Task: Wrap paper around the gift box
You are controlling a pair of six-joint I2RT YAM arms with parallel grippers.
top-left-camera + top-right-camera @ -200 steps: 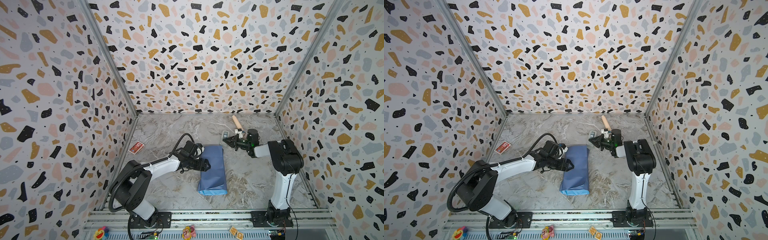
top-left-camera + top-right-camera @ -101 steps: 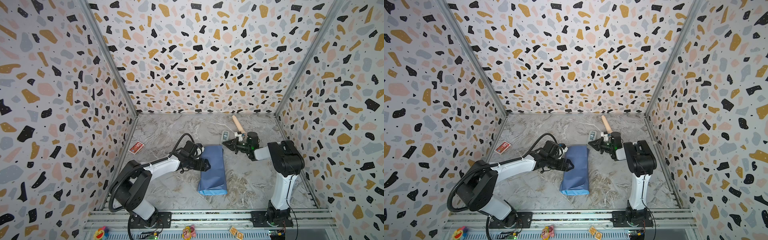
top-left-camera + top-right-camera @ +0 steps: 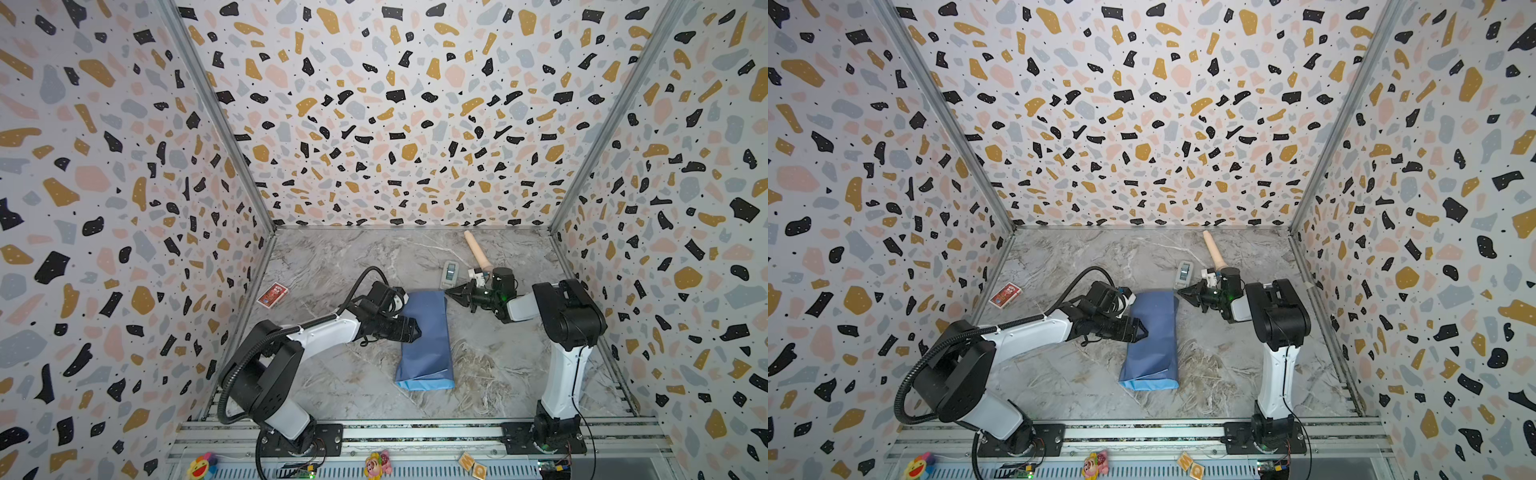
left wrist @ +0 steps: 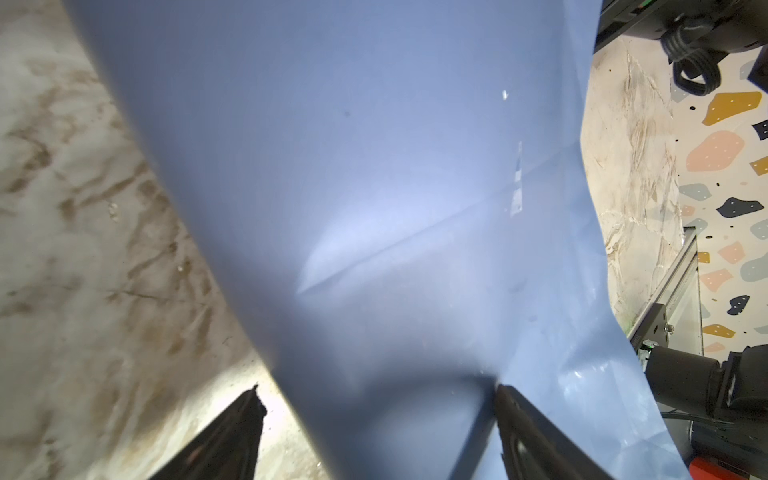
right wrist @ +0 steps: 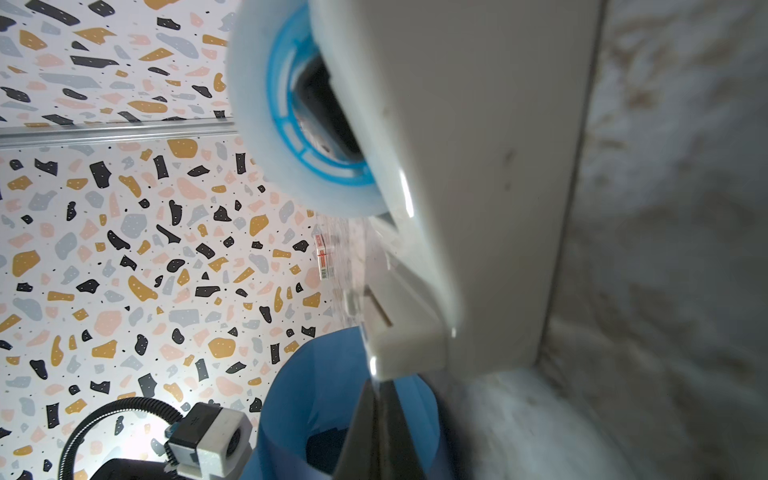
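Your left hand (image 3: pixel 412 331), jaws spread wide, straddles the 9 o'clock edge of the thin blue paper sheet (image 3: pixel 430 345), likely pinning the fold. Your right hand (image 3: pixel 450 292), pinched together, sits at 1 o'clock beside the grey tape dispenser (image 3: pixel 449 274), seemingly fetching tape. The dark navy cardboard gift box (image 5: pixel 326 446) shows inside the paper's open end. The small red card pack (image 3: pixel 272 295) lies at 10 o'clock, well apart.
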